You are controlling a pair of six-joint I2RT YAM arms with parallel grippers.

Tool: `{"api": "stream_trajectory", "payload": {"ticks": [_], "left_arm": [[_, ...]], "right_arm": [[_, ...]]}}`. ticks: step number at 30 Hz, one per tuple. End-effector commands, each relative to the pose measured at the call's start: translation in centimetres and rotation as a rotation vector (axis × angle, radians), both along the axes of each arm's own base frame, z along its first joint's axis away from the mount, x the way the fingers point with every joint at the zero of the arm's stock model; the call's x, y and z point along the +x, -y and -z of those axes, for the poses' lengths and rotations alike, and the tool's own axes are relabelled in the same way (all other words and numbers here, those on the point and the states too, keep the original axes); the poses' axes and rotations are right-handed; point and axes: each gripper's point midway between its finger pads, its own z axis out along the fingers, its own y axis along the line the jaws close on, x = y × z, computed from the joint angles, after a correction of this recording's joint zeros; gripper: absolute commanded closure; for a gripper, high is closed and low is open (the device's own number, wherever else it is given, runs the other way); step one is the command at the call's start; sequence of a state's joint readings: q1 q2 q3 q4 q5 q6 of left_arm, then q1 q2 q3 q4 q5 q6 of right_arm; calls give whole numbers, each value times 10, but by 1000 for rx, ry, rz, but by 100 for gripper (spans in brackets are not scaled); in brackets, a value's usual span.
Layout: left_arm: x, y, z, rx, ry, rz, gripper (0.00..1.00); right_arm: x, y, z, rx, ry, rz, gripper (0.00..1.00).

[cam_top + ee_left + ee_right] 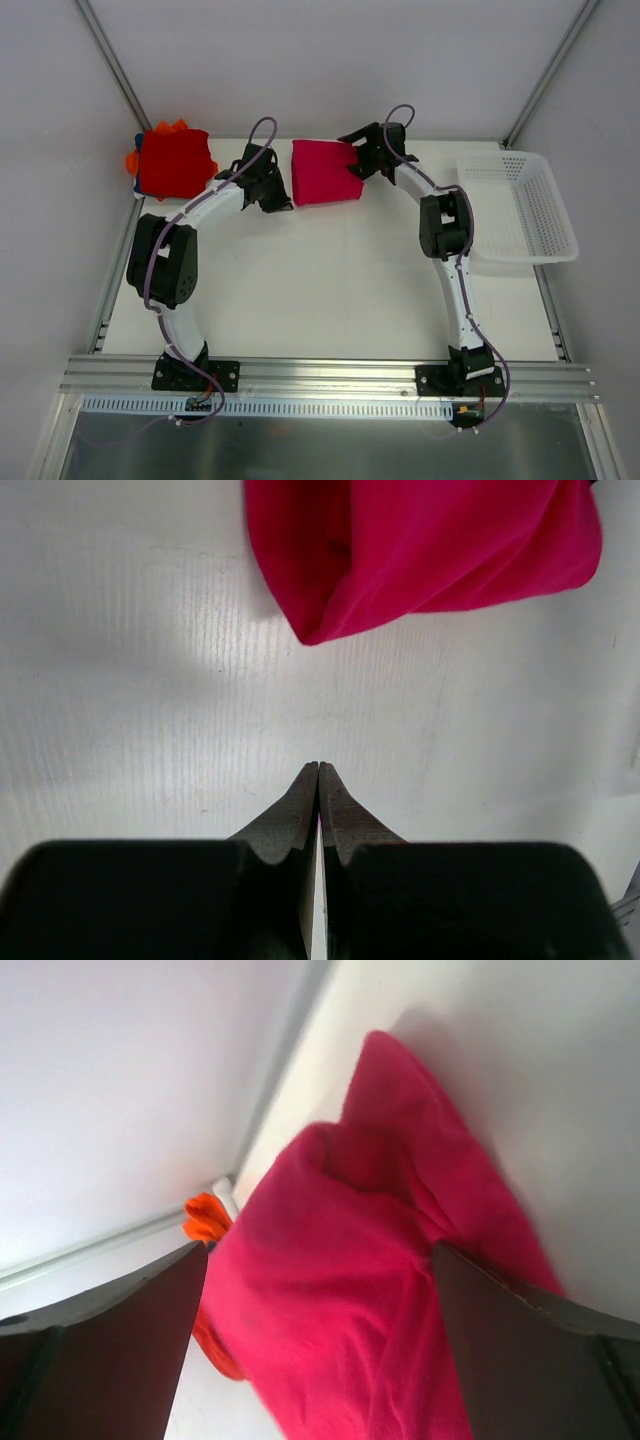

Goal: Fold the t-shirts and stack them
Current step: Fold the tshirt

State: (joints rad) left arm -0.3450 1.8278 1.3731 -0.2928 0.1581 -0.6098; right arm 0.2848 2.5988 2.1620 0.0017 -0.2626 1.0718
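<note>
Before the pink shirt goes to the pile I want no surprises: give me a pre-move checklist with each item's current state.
1. Opening of right gripper around the crimson-pink shirt: ok, fingers stand wide apart.
2. Load in left gripper: ok, shut on nothing, short of the shirt's corner.
3. Fold tidy: cannot tell; square from above, rumpled in the right wrist view.
4. Target stack in place: ok, far-left corner, red on top.
5. Shirt already on stack: not ok, it lies apart, mid-table.
6. White basket out of the way: ok, at the right edge.
</note>
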Motion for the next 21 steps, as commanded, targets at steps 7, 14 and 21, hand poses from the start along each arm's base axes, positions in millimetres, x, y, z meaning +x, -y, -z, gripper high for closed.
{"api": "stream_trajectory", "payload": {"ticks": [7, 14, 21], "left_arm": [[-3, -11, -9, 17, 56, -33, 100], [-13, -14, -5, -3, 62, -58, 100], [-5, -38, 0, 1, 166, -108, 77]], "right_arm": [[22, 27, -171, -86, 458, 85, 1], [-54, 51, -244, -198, 565, 78, 1], [-157, 87, -241, -404, 517, 42, 0]]}}
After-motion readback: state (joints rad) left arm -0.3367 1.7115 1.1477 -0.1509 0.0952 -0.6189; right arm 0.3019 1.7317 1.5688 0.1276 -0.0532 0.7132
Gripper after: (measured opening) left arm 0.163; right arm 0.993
